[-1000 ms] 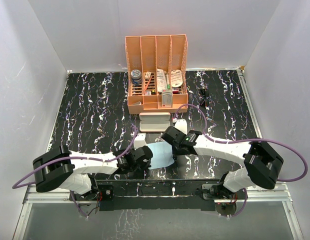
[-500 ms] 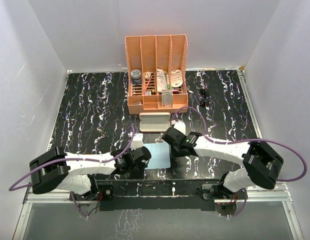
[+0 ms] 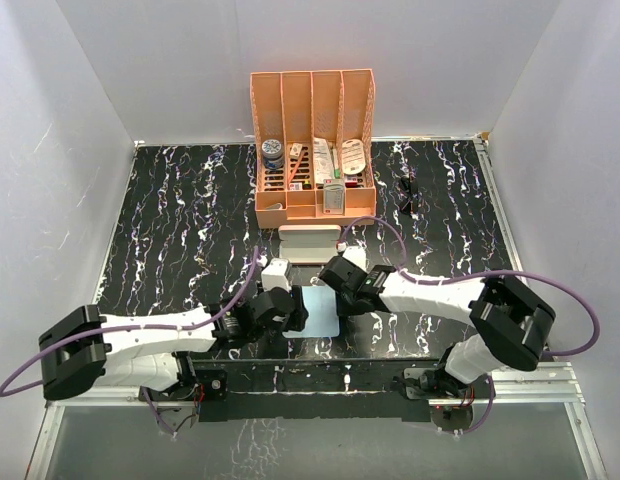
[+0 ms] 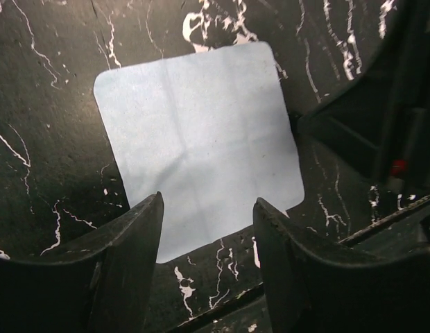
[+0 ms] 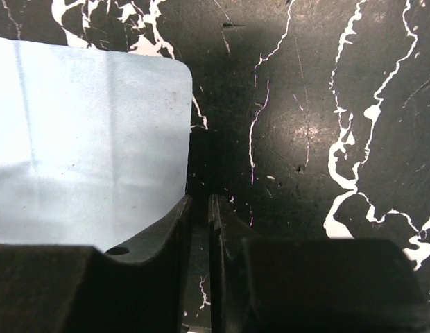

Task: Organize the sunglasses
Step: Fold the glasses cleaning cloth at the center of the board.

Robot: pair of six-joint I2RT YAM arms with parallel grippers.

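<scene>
Reading the layout off the cloth: it lies flat and unfolded on the bench, with one arm on each side of it. We take that as a prepared pad for wiping or wrapping the glasses.

Left gripper hangs low over the cloth's left edge. Its jaws are apart, with only fabric below them, so it looks like a let-go posture, not a grip.

Right gripper sits just off the cloth's right edge, over bare bench. Its jaws are all but together, a thin slit between them, clamped on nothing.

The sunglasses lie on the bench well beyond the cloth and to its right, with neither arm near them.

The pink case lies just past the cloth's far edge, open as far as we can tell. The orange organizer stands farther out past the cloth's far edge again.

Our read:
- Cloth is nearest the arms so both can work on it.
- Case is right behind it, so the last transfer is short.
- Glasses are to the cloth's right — we'd expect the right arm to fetch them, and it would have to open first.
- Risk: the thin frame lies flat, so a pinch could slip.
</scene>
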